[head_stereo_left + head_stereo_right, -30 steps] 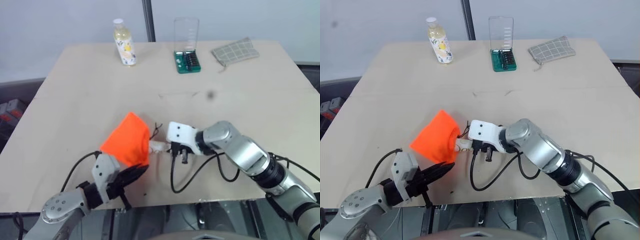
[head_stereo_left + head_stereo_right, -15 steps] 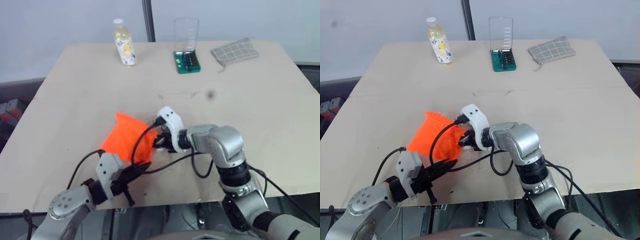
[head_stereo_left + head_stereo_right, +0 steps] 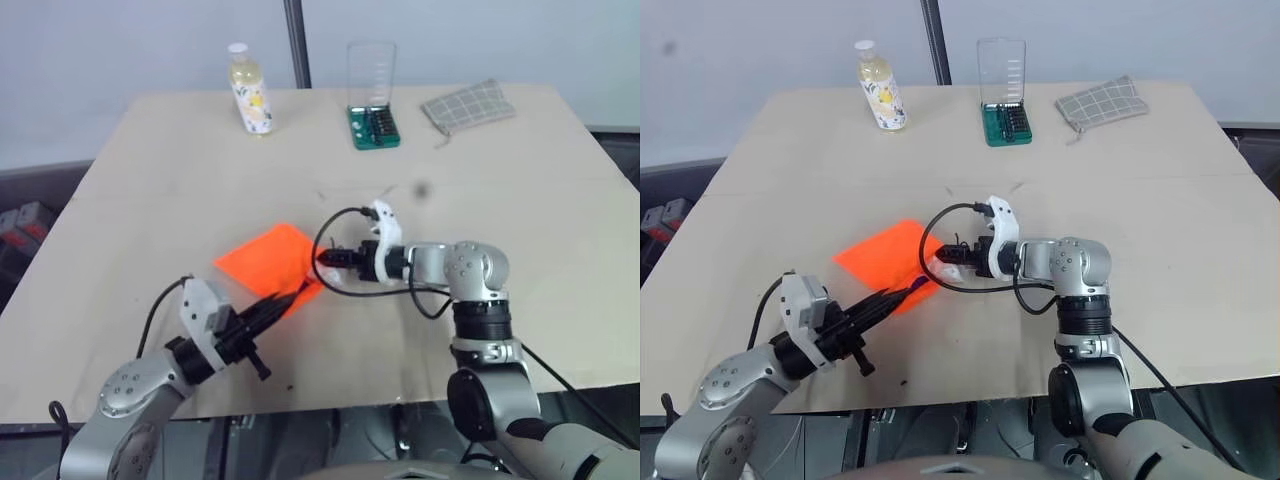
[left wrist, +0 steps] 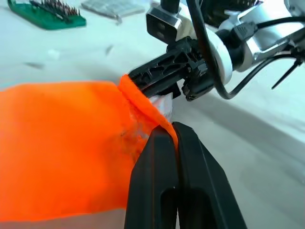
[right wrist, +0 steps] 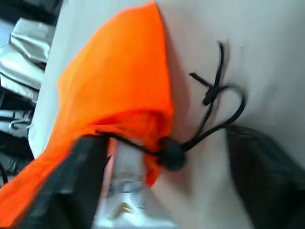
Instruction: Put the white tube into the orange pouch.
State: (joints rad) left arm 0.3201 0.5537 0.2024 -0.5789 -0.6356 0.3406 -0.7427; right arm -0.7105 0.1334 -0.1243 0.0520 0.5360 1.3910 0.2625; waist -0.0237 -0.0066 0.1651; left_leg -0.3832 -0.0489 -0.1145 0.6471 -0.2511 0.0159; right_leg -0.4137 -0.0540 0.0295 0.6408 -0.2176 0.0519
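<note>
White tube [image 5: 125, 191] sat partly inside the mouth of the orange pouch [image 3: 272, 255], crimped end sticking out. Pouch lay on the bench [image 3: 520, 200], drawstring cord [image 5: 214, 105] trailing. Left gripper [image 4: 177, 138] was clamped tight on the pouch's mouth edge. Right gripper [image 3: 952, 258] was at the opening, fingers spread wide either side of the tube, not gripping it.

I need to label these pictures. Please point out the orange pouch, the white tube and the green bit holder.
orange pouch [image 3: 268, 256], left eye view, flat middle.
white tube [image 5: 125, 191], right wrist view, body at pouch mouth.
green bit holder [image 3: 375, 125], left eye view, base.
</note>
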